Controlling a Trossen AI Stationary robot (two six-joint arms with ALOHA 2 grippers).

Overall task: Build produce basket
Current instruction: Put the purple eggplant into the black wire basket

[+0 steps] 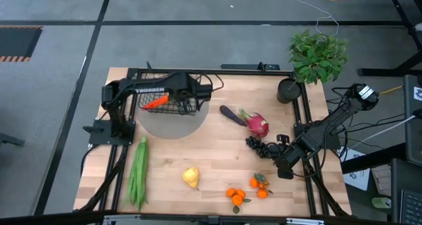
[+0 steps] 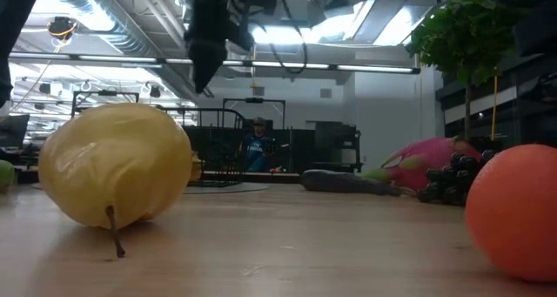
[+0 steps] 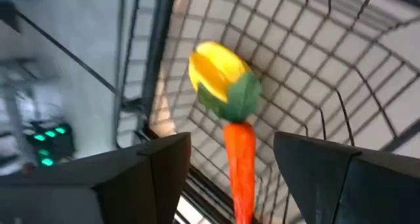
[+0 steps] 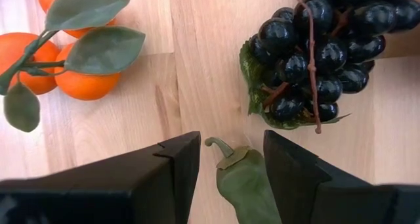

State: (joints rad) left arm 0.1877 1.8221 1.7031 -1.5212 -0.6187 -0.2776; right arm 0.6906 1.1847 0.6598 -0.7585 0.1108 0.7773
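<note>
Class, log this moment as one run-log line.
left hand: open above carrot in basket | right hand: above green pepper, beside grapes

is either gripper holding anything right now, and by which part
The left gripper, open over the basket, straddles the carrot without visibly clamping it. The right gripper holds nothing; it is open above a green pepper near its stem end.
</note>
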